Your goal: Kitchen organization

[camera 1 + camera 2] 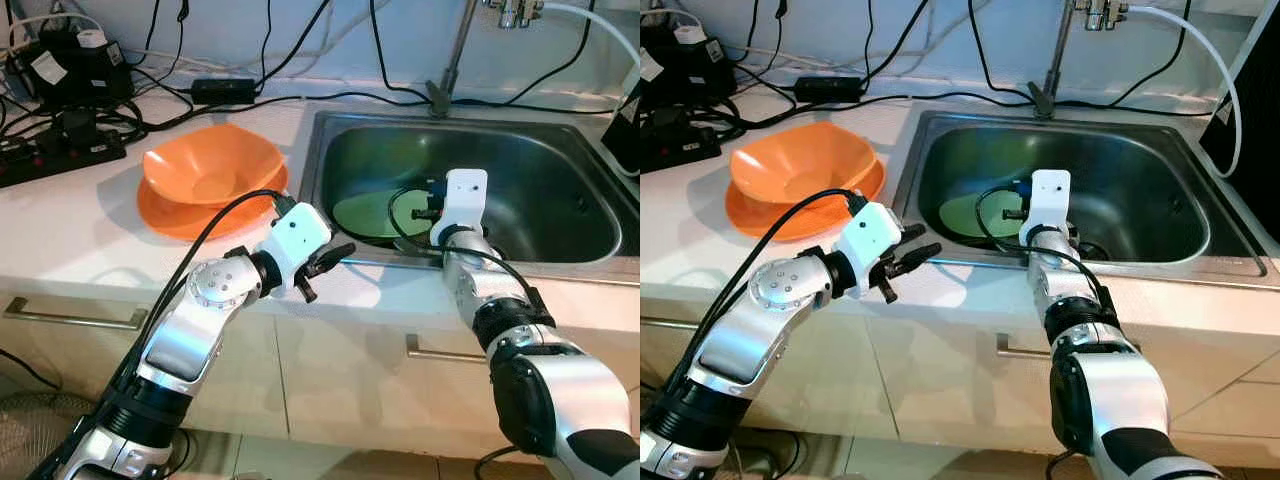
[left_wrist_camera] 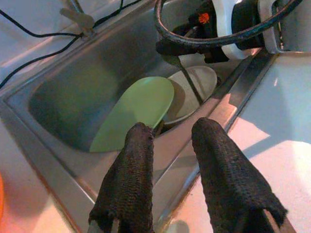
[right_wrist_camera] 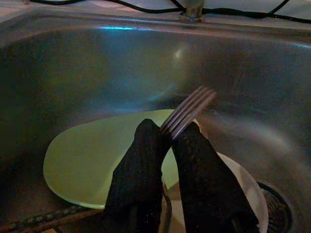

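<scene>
R pincer [image 3: 167, 141] clamps fork [image 3: 188, 111] over sink [image 1: 560, 170].

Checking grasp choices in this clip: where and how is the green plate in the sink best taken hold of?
Grip the green plate at its raised rim, coming from above on the counter side. It leans tilted over the white dish, so that edge looks free; the right end effector already holds a fork.

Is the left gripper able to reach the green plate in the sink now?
Probably yes. The left gripper is open at the sink's front edge, the green plate just below; only the rim lies between.
</scene>
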Controlling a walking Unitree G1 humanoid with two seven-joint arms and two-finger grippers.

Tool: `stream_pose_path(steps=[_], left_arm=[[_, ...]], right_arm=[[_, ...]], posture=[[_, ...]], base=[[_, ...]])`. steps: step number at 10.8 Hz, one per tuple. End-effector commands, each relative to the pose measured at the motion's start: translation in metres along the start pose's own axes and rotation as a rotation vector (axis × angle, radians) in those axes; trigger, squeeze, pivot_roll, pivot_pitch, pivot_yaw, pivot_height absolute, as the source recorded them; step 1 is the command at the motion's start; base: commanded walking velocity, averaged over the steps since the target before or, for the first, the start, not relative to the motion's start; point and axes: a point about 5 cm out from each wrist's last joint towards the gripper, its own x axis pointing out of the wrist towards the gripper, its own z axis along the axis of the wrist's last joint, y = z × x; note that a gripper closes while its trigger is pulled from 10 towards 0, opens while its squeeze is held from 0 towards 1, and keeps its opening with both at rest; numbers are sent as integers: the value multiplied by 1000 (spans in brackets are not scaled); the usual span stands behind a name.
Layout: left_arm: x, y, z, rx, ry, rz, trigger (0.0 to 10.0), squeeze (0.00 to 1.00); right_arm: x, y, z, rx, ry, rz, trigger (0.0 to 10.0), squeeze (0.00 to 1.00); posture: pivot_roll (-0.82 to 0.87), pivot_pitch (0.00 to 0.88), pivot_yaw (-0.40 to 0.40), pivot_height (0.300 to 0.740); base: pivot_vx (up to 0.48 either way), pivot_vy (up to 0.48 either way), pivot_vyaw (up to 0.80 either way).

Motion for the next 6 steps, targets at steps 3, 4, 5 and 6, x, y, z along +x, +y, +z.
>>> stream_pose_path(steps=[3, 4, 5, 6], left_arm=[[0, -1, 4, 13, -5, -7, 10000, 0], [0, -1, 4, 14, -5, -7, 10000, 0], [0, -1, 4, 15, -6, -6, 10000, 0], [0, -1, 4, 16, -7, -4, 10000, 0]], right_arm=[[-4, 1, -18, -9, 74, 3, 10000, 0], [-3, 0, -17, -7, 70, -2, 10000, 0], [-3, -1, -16, -12, 62, -2, 10000, 0], [-3, -2, -13, -23, 45, -6, 10000, 0]], posture=[[-19, 12, -11, 740], [-20, 13, -11, 740], [-23, 15, -11, 740], [-23, 15, -11, 740]], base=[[0, 0, 0], [0, 0, 0], [0, 0, 0], [0, 0, 0]])
